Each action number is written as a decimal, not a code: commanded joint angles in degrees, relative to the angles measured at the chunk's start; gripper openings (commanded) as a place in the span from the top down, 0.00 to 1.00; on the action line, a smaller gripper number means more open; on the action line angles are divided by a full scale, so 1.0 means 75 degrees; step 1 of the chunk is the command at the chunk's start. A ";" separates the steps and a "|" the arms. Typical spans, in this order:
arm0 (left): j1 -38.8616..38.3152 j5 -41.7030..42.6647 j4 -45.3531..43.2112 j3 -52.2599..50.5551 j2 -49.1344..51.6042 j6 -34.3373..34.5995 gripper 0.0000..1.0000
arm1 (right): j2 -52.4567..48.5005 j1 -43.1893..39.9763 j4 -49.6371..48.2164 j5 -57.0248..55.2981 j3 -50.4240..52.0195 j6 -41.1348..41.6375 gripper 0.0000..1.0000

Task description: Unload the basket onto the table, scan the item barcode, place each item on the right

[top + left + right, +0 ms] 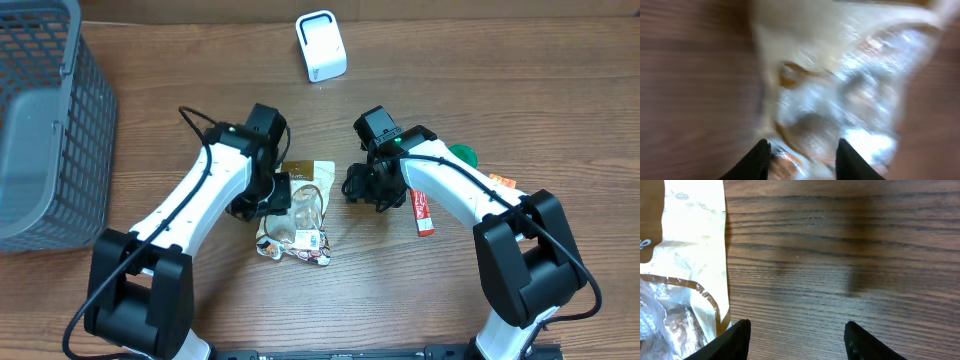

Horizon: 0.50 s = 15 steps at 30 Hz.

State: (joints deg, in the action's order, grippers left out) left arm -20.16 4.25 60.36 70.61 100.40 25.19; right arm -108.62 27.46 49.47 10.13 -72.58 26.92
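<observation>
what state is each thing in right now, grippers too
snack bag: lying crumpled on the table
left gripper: open, right over the bag
right gripper: open, empty, over bare wood
scanner: standing upright, untouched
basket: upright
red packet: lying flat by the right arm

You'll find the bag (pixel 300 215) lying mid-worktop (pixel 400 300). Behind the bag and slightly right, well apart, stands the scanner (pixel 321 45). Far left of the bag sits the basket (pixel 40 120), at the worktop's edge. Right of the bag lies a packet (pixel 423 212), partly under the right arm. The left claw (pixel 272 195) is over the bag's left side. The right claw (pixel 368 190) hangs just right of the bag.
</observation>
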 commanded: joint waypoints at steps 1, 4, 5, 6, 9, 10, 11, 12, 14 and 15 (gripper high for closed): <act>0.0073 -0.1862 -0.0431 -0.0297 -0.0055 0.0472 0.72 | 0.0029 -0.0029 -0.0038 -0.0003 0.0026 -0.0044 0.39; 0.0178 -0.1970 -0.0682 -0.0490 -0.0050 0.0659 0.79 | 0.0029 -0.0029 -0.0020 0.0000 0.0026 -0.0044 0.39; 0.0210 -0.1947 -0.0653 -0.0522 -0.0050 0.0708 0.79 | 0.0029 -0.0029 -0.0006 0.0000 0.0026 -0.0044 0.39; 0.0221 -0.1897 -0.0618 -0.0557 -0.0050 0.0705 0.79 | 0.0029 -0.0026 0.0023 0.0003 0.0026 -0.0041 0.39; 0.0221 -0.1664 -0.0527 -0.0708 -0.0050 0.0702 0.76 | 0.0029 -0.0026 0.0251 0.0017 0.0026 0.0050 0.39; 0.0221 -0.1649 -0.0542 -0.0772 -0.0050 0.0702 0.74 | 0.0029 -0.0006 0.0358 0.0090 0.0026 0.0050 0.39; 0.0221 -0.1673 -0.0577 -0.0810 -0.0050 0.0702 0.73 | 0.0029 0.0026 0.0458 0.0189 0.0029 0.0050 0.42; 0.0221 -0.1684 -0.0662 -0.0848 -0.0050 0.0699 0.73 | 0.0029 0.0067 0.0542 0.0277 0.0032 0.0082 0.44; 0.0236 -0.1673 -0.0962 -0.0903 -0.0050 0.0699 0.74 | 0.0029 0.0192 0.0697 0.0350 0.0038 0.0402 0.52; 0.0236 -0.1670 -0.1134 -0.0912 -0.0050 0.0699 0.73 | 0.0029 0.0274 0.0749 0.0350 0.0044 0.0562 0.55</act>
State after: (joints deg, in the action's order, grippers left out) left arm -18.65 -7.18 53.60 64.31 100.42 29.67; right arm -108.62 27.97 54.61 11.35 -72.58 27.97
